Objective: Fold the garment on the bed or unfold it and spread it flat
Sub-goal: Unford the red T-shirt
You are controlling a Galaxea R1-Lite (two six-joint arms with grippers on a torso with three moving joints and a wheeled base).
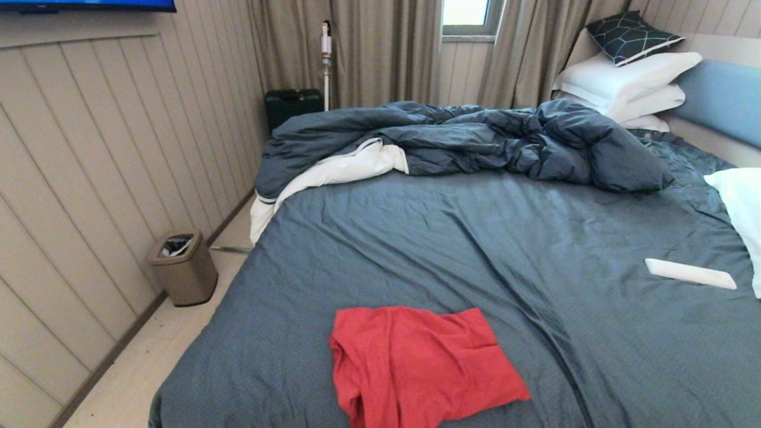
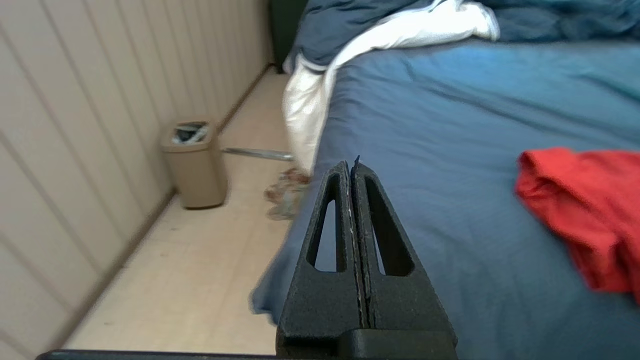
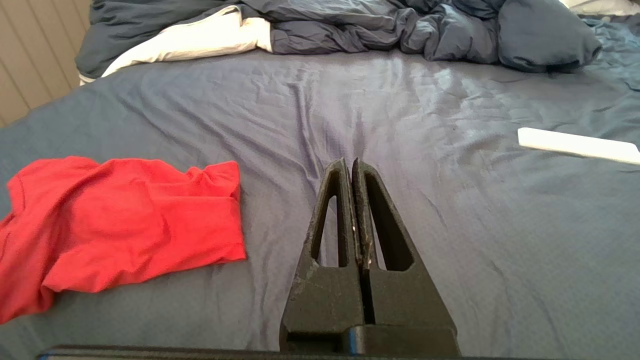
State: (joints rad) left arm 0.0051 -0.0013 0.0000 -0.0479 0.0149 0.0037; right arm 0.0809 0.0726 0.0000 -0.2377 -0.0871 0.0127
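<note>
The red garment [image 1: 416,365] lies folded into a rough, wrinkled rectangle on the slate-blue sheet of the bed [image 1: 475,238], near the front edge; its lettering is hidden. The left wrist view has the garment [image 2: 585,210] off to one side of my left gripper [image 2: 351,167], which is shut on nothing and hovers over the bed's left edge. In the right wrist view the garment [image 3: 125,220] lies apart from my right gripper [image 3: 349,167], also shut and empty above bare sheet. Neither arm shows in the head view.
A rumpled dark blue duvet [image 1: 469,139] with white lining crosses the far side of the bed. White pillows [image 1: 630,83] stack at the headboard; another [image 1: 743,208] lies at the right. A flat white object [image 1: 689,273] rests on the sheet. A tan bin [image 1: 183,267] stands by the wall.
</note>
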